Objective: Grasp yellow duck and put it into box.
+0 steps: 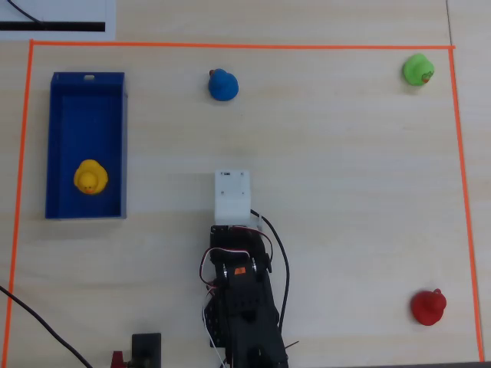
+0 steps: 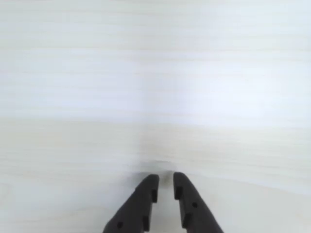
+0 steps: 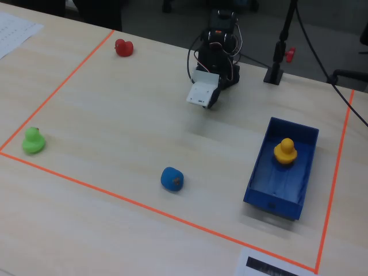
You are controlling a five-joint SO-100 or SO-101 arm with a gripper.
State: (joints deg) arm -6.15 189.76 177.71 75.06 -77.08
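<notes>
The yellow duck sits upright inside the deep-blue box, toward its near end in the overhead view. In the fixed view the duck is in the far half of the box. My arm is folded back at its base, well right of the box in the overhead view, with its white wrist housing covering the gripper from above. In the wrist view my gripper hangs over bare table, its jaws nearly together with only a narrow slit, holding nothing.
A blue duck, a green duck and a red duck stand apart on the light wood table. Orange tape frames the work area. Cables and a stand are by the arm's base.
</notes>
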